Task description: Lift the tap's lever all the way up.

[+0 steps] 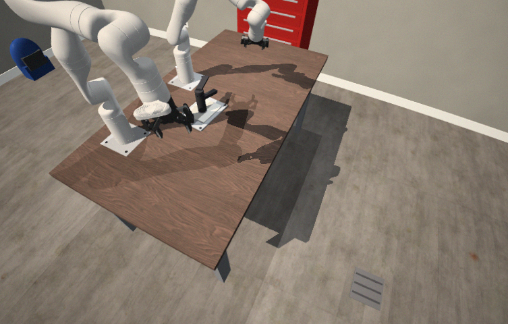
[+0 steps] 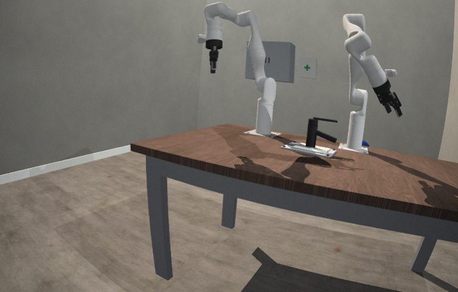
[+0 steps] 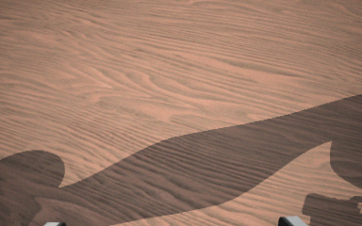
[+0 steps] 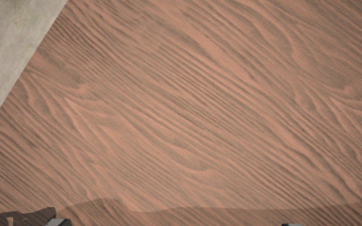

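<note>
The black tap (image 1: pixel 200 100) (image 2: pixel 311 134) stands upright on a white plate (image 1: pixel 205 125) (image 2: pixel 326 152). Its flat lever (image 1: pixel 203 83) (image 2: pixel 326 119) leaves the top above the spout (image 1: pixel 211 94) (image 2: pixel 326 136), nearly level and dipping slightly to its tip in the exterior view. My left gripper (image 1: pixel 254 46) (image 2: pixel 394 113) (image 3: pixel 173 222) is open and empty, high over the table's far part in the top view, clear of the tap. My right gripper (image 1: pixel 175 133) (image 2: pixel 213 72) (image 4: pixel 175 223) is open and empty, raised on the tap's other side. Neither wrist view shows the tap.
The wooden table (image 1: pixel 160 196) (image 2: pixel 379 173) carries both arm bases, the left arm's (image 1: pixel 184 72) (image 2: pixel 356 134) and the right arm's (image 1: pixel 121 130) (image 2: pixel 264 117), on either side of the tap. A red drawer cabinet (image 1: pixel 274 19) stands behind the table's far end in the top view.
</note>
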### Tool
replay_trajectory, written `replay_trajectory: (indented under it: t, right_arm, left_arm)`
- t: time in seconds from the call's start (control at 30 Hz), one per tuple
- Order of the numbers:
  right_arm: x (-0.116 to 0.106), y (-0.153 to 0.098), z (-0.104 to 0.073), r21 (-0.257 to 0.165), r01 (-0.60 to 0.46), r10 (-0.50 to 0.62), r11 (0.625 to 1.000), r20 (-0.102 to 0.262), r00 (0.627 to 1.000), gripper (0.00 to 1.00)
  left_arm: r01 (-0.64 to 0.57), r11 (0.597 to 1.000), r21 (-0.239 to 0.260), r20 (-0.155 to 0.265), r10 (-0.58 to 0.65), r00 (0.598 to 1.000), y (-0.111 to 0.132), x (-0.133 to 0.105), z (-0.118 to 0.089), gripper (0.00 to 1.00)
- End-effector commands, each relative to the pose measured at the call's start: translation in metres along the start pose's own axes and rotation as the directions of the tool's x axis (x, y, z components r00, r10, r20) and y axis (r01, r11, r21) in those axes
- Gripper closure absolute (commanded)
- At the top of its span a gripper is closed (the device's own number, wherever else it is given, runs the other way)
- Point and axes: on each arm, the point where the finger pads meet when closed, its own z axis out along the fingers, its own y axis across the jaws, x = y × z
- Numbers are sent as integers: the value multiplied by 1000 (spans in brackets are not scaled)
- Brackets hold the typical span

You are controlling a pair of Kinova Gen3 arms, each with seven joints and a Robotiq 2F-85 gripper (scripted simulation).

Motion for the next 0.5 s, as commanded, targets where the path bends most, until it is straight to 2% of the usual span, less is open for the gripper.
replay_trajectory:
  t: [0.0, 0.03, 0.13, 0.2, 0.3, 0.4, 0.43, 0.47]
  right_arm:
    - [0, 0, -1, 1, 0, 0, 1000, -1, 1000, 2]
    - [0, 0, -1, 1, 0, 0, 1000, -1, 1000, 2]
    - [0, 0, -1, 1, 0, 0, 1000, -1, 1000, 2]
    - [0, 0, -1, 1, 0, 0, 1000, -1, 1000, 2]
    - [0, 0, -1, 1, 0, 0, 1000, -1, 1000, 2]
    - [0, 0, -1, 1, 0, 0, 1000, -1, 1000, 2]
    - [0, 0, -1, 1, 0, 0, 1000, -1, 1000, 2]
    - [0, 0, -1, 1, 0, 0, 1000, -1, 1000, 2]
  left_arm:
    - [88, 995, 41, 30, -89, 996, -2, 15, 17, 2]
    - [134, 989, 65, 44, -136, 990, -3, 22, 25, 2]
    - [134, 989, 65, 44, -136, 990, -3, 22, 25, 2]
    - [225, 968, 114, 66, -233, 970, -6, 35, 41, 2]
    - [269, 953, 138, 74, -281, 957, -8, 41, 49, 2]
    - [357, 915, 189, 86, -377, 922, -12, 54, 65, 2]
    - [357, 915, 189, 86, -377, 922, -12, 54, 65, 2]
    - [399, 892, 214, 89, -425, 901, -14, 60, 73, 2]
